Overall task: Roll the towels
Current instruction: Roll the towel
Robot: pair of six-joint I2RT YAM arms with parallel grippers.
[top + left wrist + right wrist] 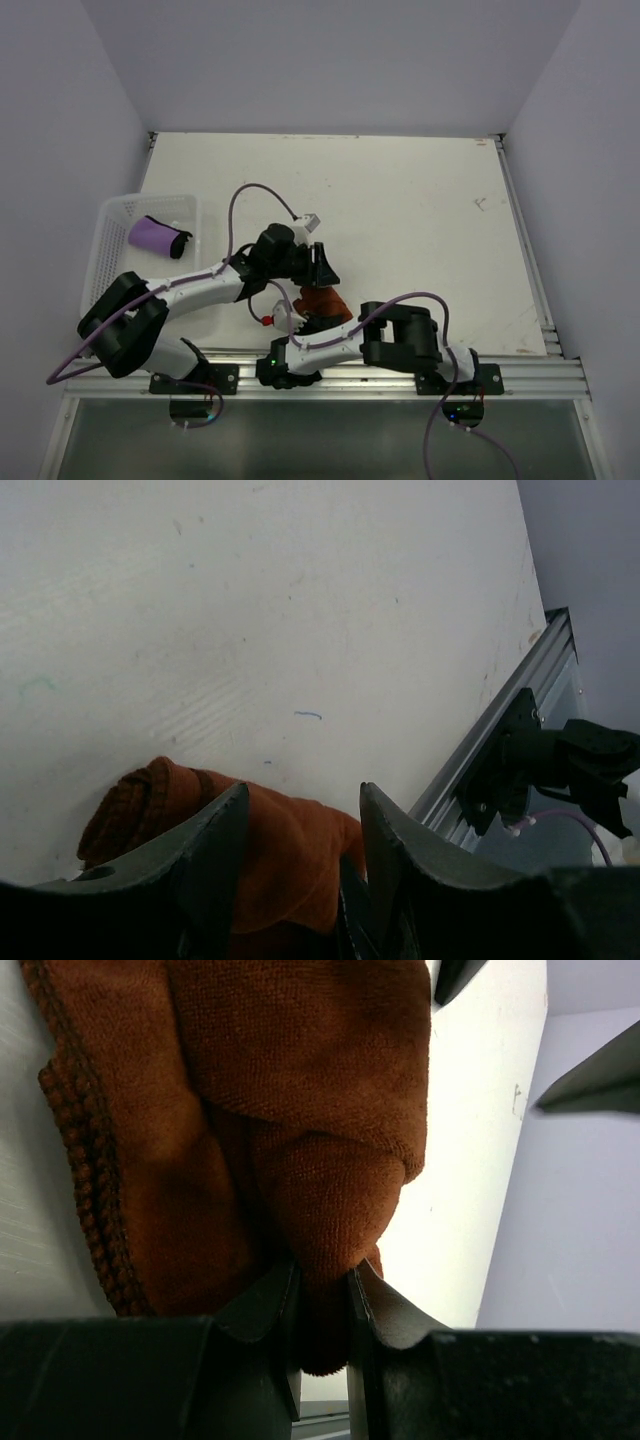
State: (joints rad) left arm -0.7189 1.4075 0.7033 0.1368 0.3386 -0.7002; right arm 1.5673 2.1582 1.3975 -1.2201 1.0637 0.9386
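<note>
My right claw (322,1290) is pinched nearly closed on a hanging fold of the rust orange-brown terry towel (300,1110). The cloth fills the narrow gap between my fingers (262,1305), and its lower tip shows between them. In the right wrist view the towel runs off the top edge, so I cannot make out its whole shape, only a beaded hem on the left side.

From above, this towel (325,303) is a small crumpled heap near the front edge of the white desk (420,220), half covered by both my arms. My right claw is hard to pick out there.

My left claw (322,268) stands wide, gripping nothing. In its own view the fingers (215,850) straddle the towel (275,865), whose near part is hidden below them; I cannot tell whether they touch it.

The purple rolled towel with a dark end (155,235) lies in the white perforated plastic basket (108,255) at the desk's left edge.
</note>
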